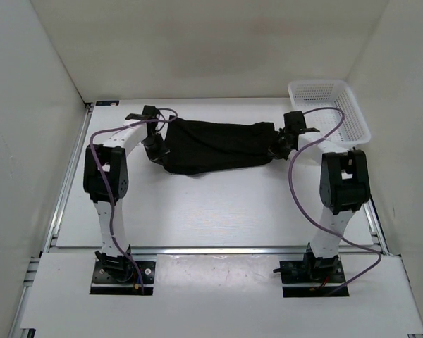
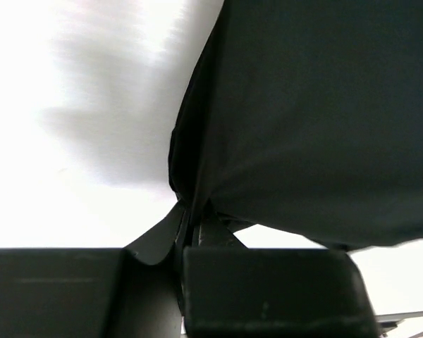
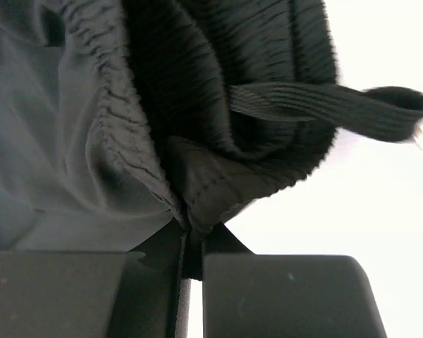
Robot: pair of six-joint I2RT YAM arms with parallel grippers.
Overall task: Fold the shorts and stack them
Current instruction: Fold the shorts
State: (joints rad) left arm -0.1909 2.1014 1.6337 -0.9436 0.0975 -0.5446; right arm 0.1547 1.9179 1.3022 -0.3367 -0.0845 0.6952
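Two arms reach over the far half of the table, and between them I see the shorts pulled out into a long black band that runs left to right, close to the far edge.

On the left, the left gripper sits at the left end of the cloth. Its wrist camera shows it clenched on the shorts: a gathered corner of smooth black fabric disappears into the narrow slit between the fingers, and the rest spreads up and to the right above the white surface, with a soft shadow beside it.

In the middle, the band sags a little and bulges toward the near edge, with a faint shadow under its lower hem. I cannot tell whether that part touches the table.

On the right, the right gripper holds the other end. Its wrist view shows the fingers pressed together on the puckered waistband, grasping a fold of it. A flat ribbed drawstring loops out to the right, its tip hanging free.

At the far right corner stands a white mesh basket, just beyond the right gripper and apart from the shorts. A purple cable curves along the right arm.
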